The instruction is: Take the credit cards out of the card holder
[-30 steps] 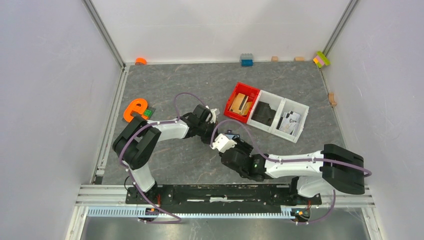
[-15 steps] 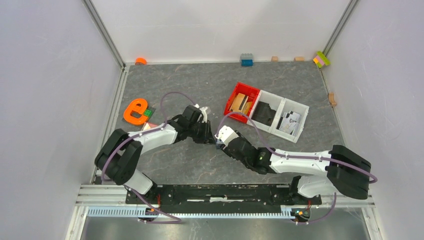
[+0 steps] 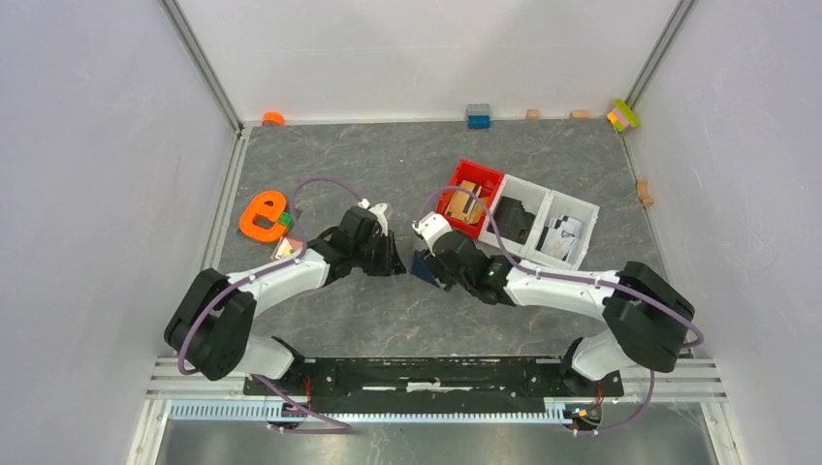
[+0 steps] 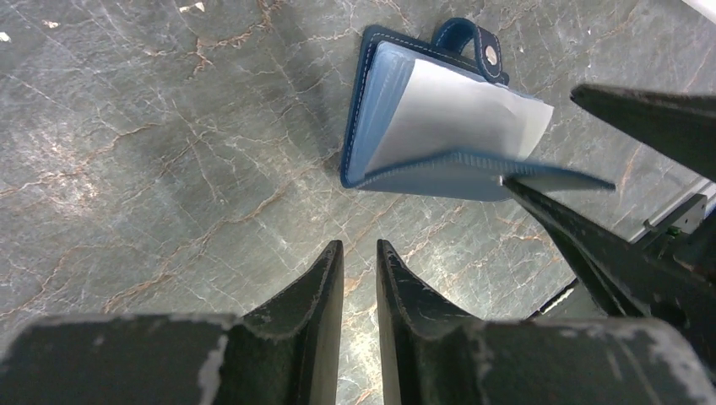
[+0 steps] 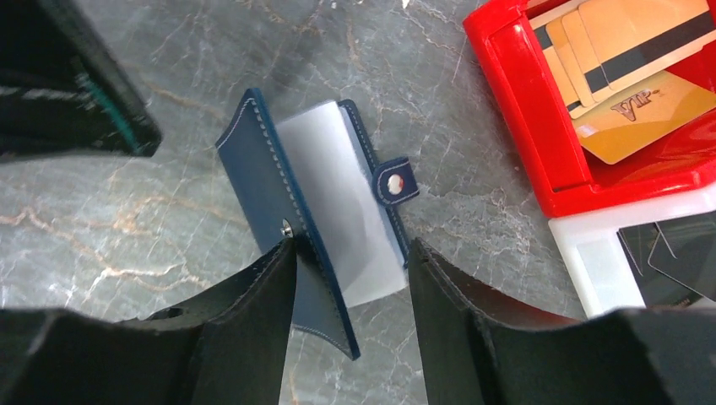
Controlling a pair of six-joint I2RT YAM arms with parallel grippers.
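The card holder (image 5: pixel 253 169) is a navy wallet lying open on the grey table, snap tab to the right, with a pale clear sleeve showing inside. It also shows in the left wrist view (image 4: pixel 439 126) and the top view (image 3: pixel 423 264). My right gripper (image 5: pixel 353 246) is open and straddles its lifted cover, with the left finger touching it by the snap stud. My left gripper (image 4: pixel 359 246) is shut and empty, just short of the wallet. Several copper-tan credit cards (image 5: pixel 625 51) lie in the red tray (image 5: pixel 515 101).
A white two-compartment tray (image 3: pixel 549 225) with dark items adjoins the red tray (image 3: pixel 456 186). An orange letter shape (image 3: pixel 262 215) lies at the left. Small blocks (image 3: pixel 477 115) sit along the back wall and right edge.
Both arms have shifted. My left gripper moved back and left from the wallet. My right gripper reached farther out toward the red tray, over the wallet.
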